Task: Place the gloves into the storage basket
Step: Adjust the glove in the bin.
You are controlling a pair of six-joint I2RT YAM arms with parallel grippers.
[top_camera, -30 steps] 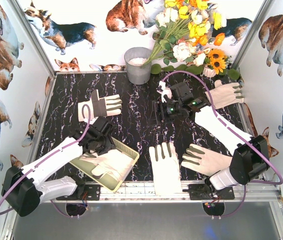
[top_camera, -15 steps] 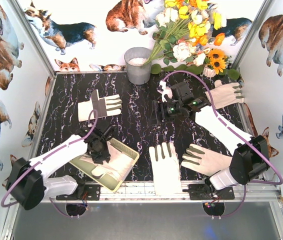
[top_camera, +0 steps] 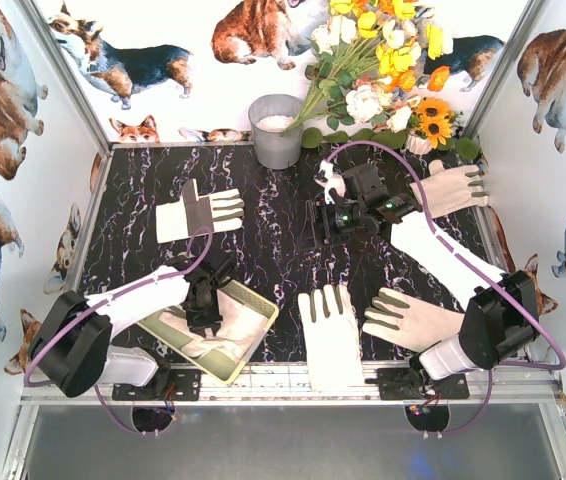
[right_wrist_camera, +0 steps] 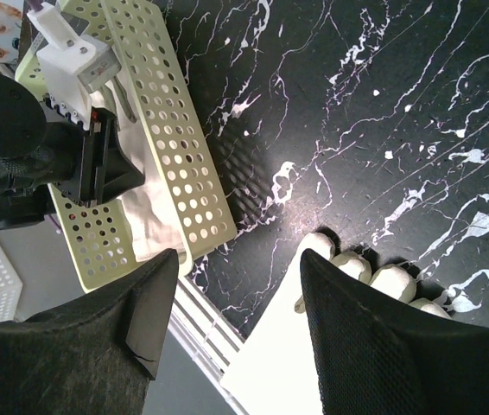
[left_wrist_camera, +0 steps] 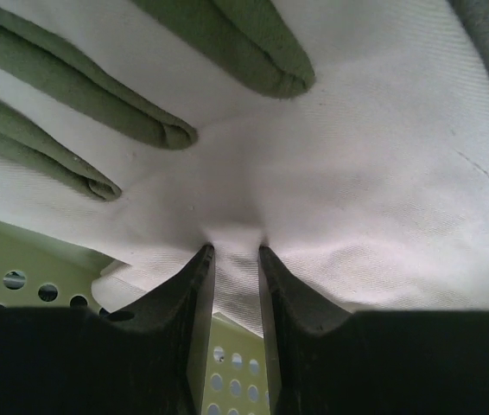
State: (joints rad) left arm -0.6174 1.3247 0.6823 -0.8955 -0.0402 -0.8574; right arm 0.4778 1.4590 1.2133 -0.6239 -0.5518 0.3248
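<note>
Corgi-printed walls [top_camera: 3, 90] enclose a black marbled table [top_camera: 273, 265]. Nearest the arm bases, the storage basket [top_camera: 248, 348] is set askew, one corner turned toward the near edge. The left claw [left_wrist_camera: 236, 252] is lowered into it with its fingers drawn narrow, and a puckered fold of the basket glove [left_wrist_camera: 357, 173] is nipped between the tips. Just beyond those tips, white glove fingers with grey-green strips between them are seen pointing away from the claw; whether they belong to the same glove cannot be told.

To the right of the left claw, the plain white glove [top_camera: 330, 330] is laid with its long axis running near to far, cuff at the near edge and fingers pointing away. Just beside it, farther right, the grey-tipped glove [top_camera: 413, 320] is laid crosswise, its fingers pointing left.

Beyond the left claw, the grey-banded glove [top_camera: 198, 213] lies crosswise with its fingers pointing right. The right claw [right_wrist_camera: 236, 277] is held part open and empty above bare table, beyond the plain white glove. To its right, the far glove [top_camera: 455, 190] points its fingers rightward, its cuff hidden by the arm. At the back wall, beyond the right claw and to its left, a grey bucket [top_camera: 276, 135] is seen beside a bunch of flowers [top_camera: 383, 60].
</note>
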